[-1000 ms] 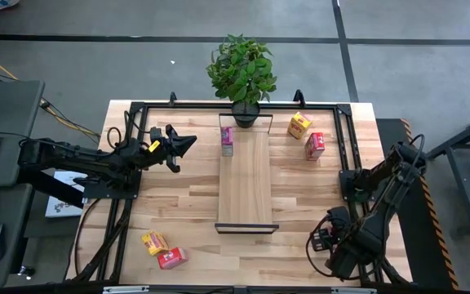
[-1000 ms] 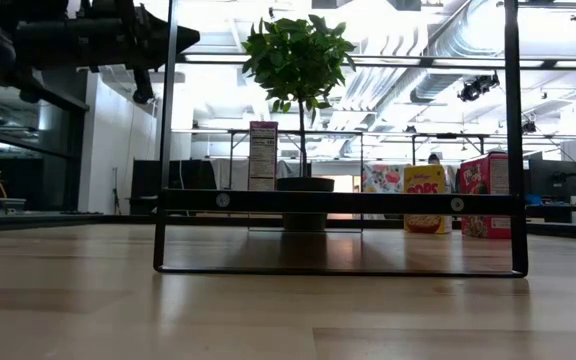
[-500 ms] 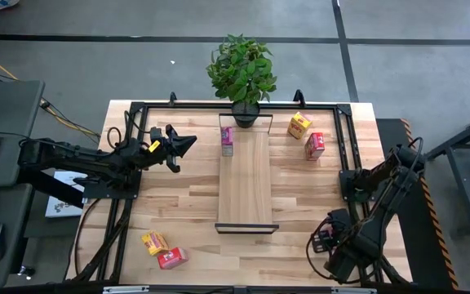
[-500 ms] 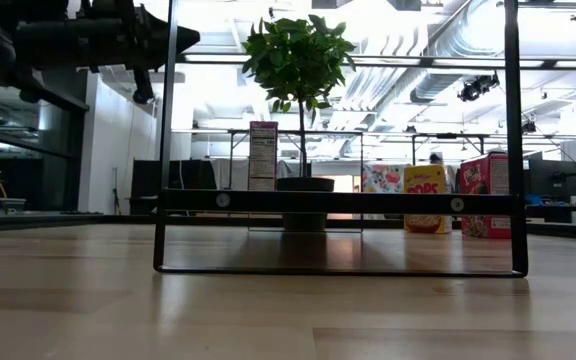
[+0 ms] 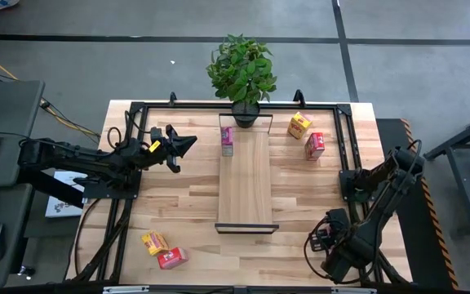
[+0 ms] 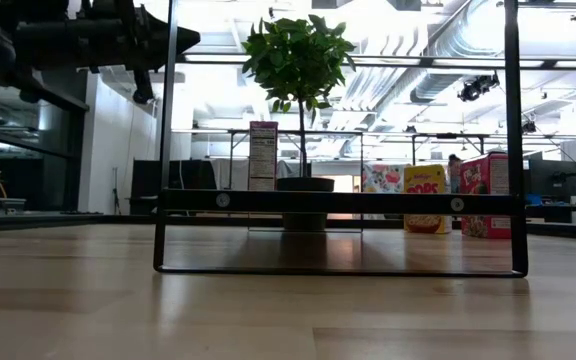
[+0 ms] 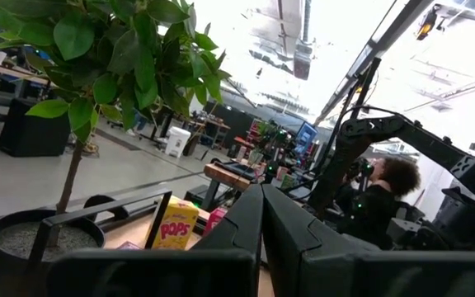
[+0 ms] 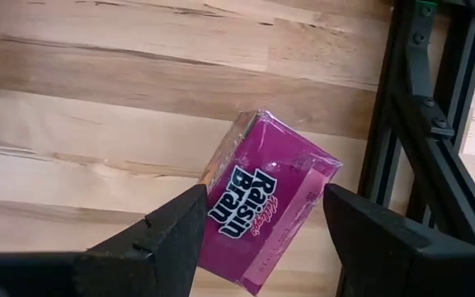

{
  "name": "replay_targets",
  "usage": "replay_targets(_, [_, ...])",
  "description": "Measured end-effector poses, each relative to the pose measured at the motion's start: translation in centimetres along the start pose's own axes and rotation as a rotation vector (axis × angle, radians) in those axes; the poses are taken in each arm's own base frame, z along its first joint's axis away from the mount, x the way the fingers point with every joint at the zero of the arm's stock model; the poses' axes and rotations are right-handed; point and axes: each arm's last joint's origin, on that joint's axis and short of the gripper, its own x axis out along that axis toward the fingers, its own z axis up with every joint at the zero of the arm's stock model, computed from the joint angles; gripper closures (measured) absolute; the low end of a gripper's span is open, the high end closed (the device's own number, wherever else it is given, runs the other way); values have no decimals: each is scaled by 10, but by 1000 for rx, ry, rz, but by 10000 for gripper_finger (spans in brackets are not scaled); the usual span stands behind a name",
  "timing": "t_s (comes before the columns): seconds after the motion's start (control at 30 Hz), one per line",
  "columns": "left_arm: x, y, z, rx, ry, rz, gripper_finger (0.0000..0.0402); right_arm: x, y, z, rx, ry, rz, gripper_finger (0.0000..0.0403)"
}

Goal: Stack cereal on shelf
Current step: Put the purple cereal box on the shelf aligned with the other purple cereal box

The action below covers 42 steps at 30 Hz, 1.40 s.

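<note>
The shelf (image 5: 245, 175) runs from the plant toward the near edge in mid-table. One pink cereal box (image 5: 228, 140) stands upright on its far end. A second pink box (image 8: 262, 206) lies on the tabletop near the right near corner. My right gripper (image 8: 262, 198) hangs over it, pointing down and open, one finger on each side of the box, which sits askew to them. In the high view the right arm (image 5: 357, 237) hides this box. My left gripper (image 5: 188, 144) hovers shut, left of the shelf's far end.
A yellow box (image 5: 299, 125) and a red box (image 5: 315, 145) stand at the far right; another yellow (image 5: 154, 242) and red (image 5: 171, 258) lie at the near left. A potted plant (image 5: 241, 69) stands behind the shelf. Black frame rails (image 5: 345, 139) edge the table.
</note>
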Motion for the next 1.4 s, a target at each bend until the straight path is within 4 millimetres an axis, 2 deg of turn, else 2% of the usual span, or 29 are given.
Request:
replay_targets(0.4, [0, 0, 0, 0, 0, 0, 401, 0, 2, 0, -86, -30, 49, 164])
replay_targets(1.0, [0, 0, 0, 0, 0, 0, 402, 0, -6, -5, -80, -16, 1, 161])
replay_targets(1.4, [0, 0, 0, 1, 0, 0, 401, 0, -7, -4, -91, -11, -16, 73])
